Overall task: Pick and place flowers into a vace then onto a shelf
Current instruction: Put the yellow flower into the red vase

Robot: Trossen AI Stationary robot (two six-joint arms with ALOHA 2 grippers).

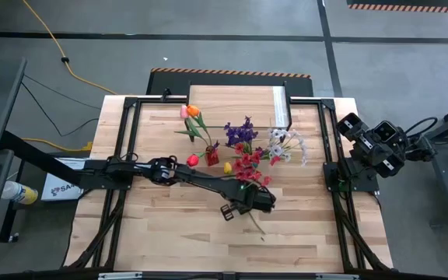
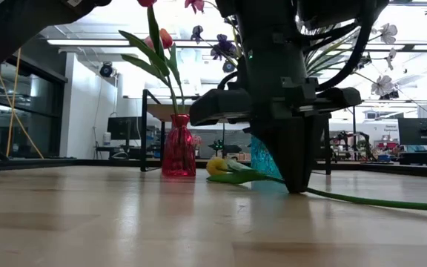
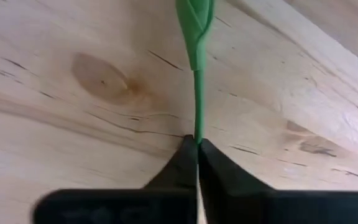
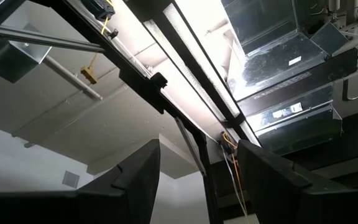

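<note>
My left gripper (image 1: 249, 201) stands at the table's middle, pointing steeply down, shut on the green stem (image 3: 197, 93) of a flower that lies on the table. In the low view this stem runs from the yellow tulip (image 2: 217, 165) past the gripper (image 2: 295, 182). A red vase (image 1: 211, 155) with an orange and a pink tulip (image 1: 190, 113) stands upright behind. Red (image 1: 247, 167), purple (image 1: 241, 134) and white (image 1: 285, 145) sprays stand beside it. The shelf (image 1: 232, 97) is at the far edge. My right gripper (image 4: 197, 186) waits at the table's right, open, pointing up. My left gripper pinches the stem (image 3: 197, 132) between its two fingertips, well below the leaf (image 3: 194, 25). The fingers come from above, pointing steeply down, and stand across the stem. The stem lies on the tabletop, its free end (image 2: 391, 202) trailing beyond the fingers.
Black frame rails (image 1: 127, 132) run along the table's left and right sides. A teal object (image 2: 264, 159) stands behind the left gripper in the low view. Bare wood spreads over the near half of the table (image 1: 177, 233).
</note>
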